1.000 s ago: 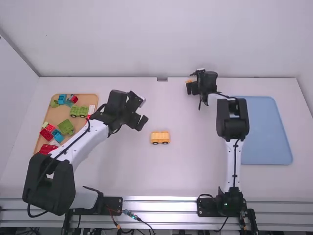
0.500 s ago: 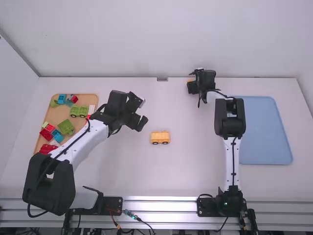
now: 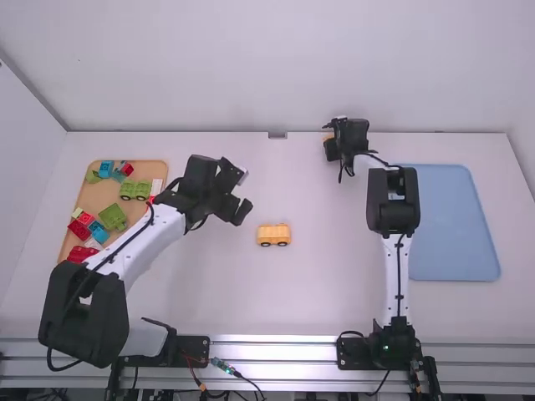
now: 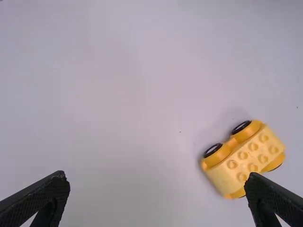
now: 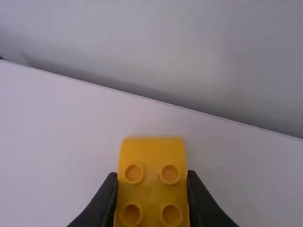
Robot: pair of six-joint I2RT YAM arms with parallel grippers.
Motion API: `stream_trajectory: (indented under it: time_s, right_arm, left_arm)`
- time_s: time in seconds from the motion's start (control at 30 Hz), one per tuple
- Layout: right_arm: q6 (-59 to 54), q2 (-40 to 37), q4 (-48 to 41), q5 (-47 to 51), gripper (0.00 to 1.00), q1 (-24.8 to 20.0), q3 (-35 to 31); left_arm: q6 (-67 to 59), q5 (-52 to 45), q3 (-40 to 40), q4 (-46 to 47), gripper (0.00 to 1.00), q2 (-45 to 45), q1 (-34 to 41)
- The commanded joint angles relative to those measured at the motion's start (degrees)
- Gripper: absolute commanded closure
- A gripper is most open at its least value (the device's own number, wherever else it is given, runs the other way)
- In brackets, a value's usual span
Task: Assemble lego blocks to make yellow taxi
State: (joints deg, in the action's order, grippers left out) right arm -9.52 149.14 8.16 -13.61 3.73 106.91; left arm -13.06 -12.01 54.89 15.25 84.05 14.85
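While a tray (image 3: pixel 92 197) holds blocks (image 3: pixel 113 217), the left gripper (image 3: pixel 239 192) gapes; the right gripper (image 3: pixel 331 150) clasps a yellow brick (image 5: pixel 152 189).

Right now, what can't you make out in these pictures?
- High view: most of the yellow block, hidden by the right tool holding it.
- Right wrist view: one end of that block, cut off by the bottom edge.
- Left wrist view: a small part of the wheeled yellow base, behind the left tool.
- High view: part of the tan tray, behind the left arm.
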Motion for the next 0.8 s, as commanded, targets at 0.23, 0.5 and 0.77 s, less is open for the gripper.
stream_trajectory:
  time_s: [0.23, 0.5, 0.77]
  right_arm:
    - [-4.8, -1.1, -9.6, -6.9, 1.00, -1.3, -0.1]
    - [-14.8, -9.3, -20.3, -20.8, 1.00, -5.4, -2.7]
    - [-30.5, -22.9, -22.5, -28.7, 1.00, -7.3, -19.9]
  left_arm:
    - [-3.2, -0.4, 0.1, 0.1, 0.01, -0.7, 0.2]
    - [-8.3, -0.4, 0.1, 1.7, 0.01, -0.7, -0.5]
    - [-9.4, 2.9, 0.1, 3.3, 0.01, -0.7, -0.5]
